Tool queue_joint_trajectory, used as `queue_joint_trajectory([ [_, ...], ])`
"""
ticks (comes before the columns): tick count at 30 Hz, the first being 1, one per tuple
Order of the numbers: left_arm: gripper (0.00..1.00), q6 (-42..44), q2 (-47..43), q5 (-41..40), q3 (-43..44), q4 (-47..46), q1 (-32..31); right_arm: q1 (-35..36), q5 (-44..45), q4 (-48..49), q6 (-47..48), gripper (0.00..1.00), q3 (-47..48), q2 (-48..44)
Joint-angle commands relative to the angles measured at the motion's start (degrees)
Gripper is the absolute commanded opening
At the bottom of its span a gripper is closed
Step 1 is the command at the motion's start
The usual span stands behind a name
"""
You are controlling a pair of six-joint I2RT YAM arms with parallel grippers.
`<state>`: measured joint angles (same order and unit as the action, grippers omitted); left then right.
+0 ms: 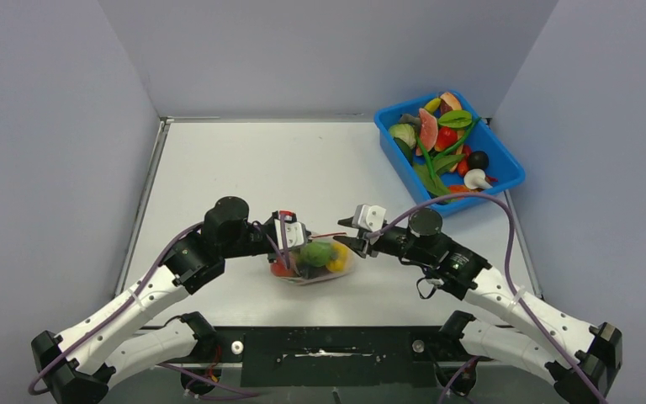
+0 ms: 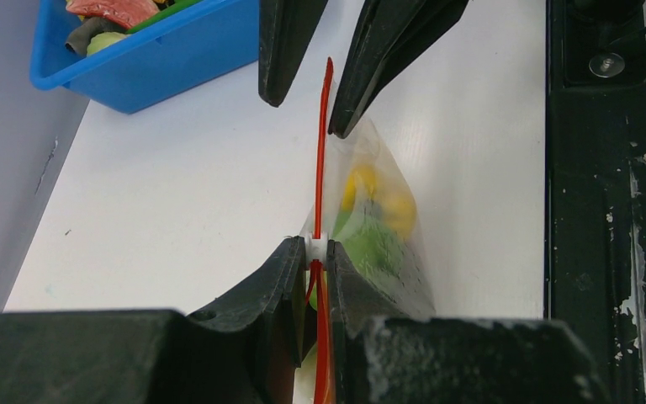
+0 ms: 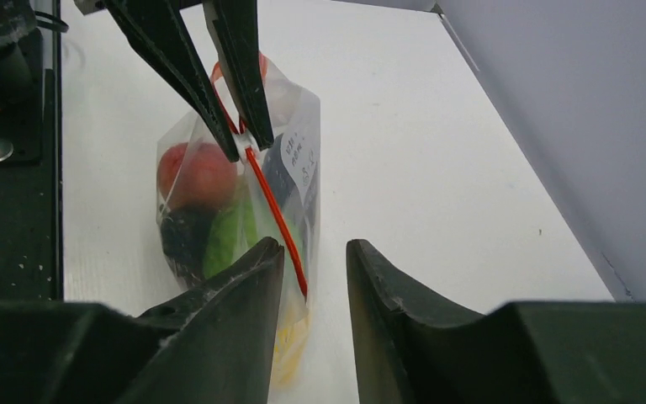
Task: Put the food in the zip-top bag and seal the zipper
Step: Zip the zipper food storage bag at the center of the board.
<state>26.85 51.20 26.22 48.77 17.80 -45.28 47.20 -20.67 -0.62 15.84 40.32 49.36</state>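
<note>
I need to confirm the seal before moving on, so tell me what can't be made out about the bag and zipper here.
Whether the zipper is sealed: edge-on in left wrist view, near end pinched inside the left gripper; tiny in top view.
What food lies lowest in the zip-top bag: right wrist view, behind a finger of the right gripper.
Print on the bag's label: right wrist view, too small.

label (image 3: 301, 156) on zip-top bag (image 3: 307, 220), print apparently illegible

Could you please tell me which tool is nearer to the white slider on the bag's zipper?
Left. The left tool is clamped on the white slider; the right tool stands open at the far end of the zipper.
</note>
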Motion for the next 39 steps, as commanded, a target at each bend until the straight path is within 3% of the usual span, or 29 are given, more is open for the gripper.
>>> queue_joint_trajectory([
  [1,0.00,-0.6,-0.6,0.2,0.5,-3.0,0.2,1.2,-2.3,1.7,0.4,0.29,4.8,1.9],
  [18,0.00,-0.6,-0.7,0.4,0.4,-3.8,0.3,3.2,-4.1,0.7,2.0,0.29,9.1,9.3],
  [19,0.00,-0.6,-0.7,0.4,0.4,-3.7,0.3,3.2,-4.1,0.6,2.2,0.28,9.2,9.2],
  [23,0.00,0.1,-0.7,0.4,0.1,-4.1,0.3,3.2,-3.6,0.6,2.7,0.00,8.8,8.6],
  [39,0.00,2.6,-1.1,-3.9,3.3,2.2,0.3,-2.3,3.2,0.4,1.6,0.00,5.5,2.2],
])
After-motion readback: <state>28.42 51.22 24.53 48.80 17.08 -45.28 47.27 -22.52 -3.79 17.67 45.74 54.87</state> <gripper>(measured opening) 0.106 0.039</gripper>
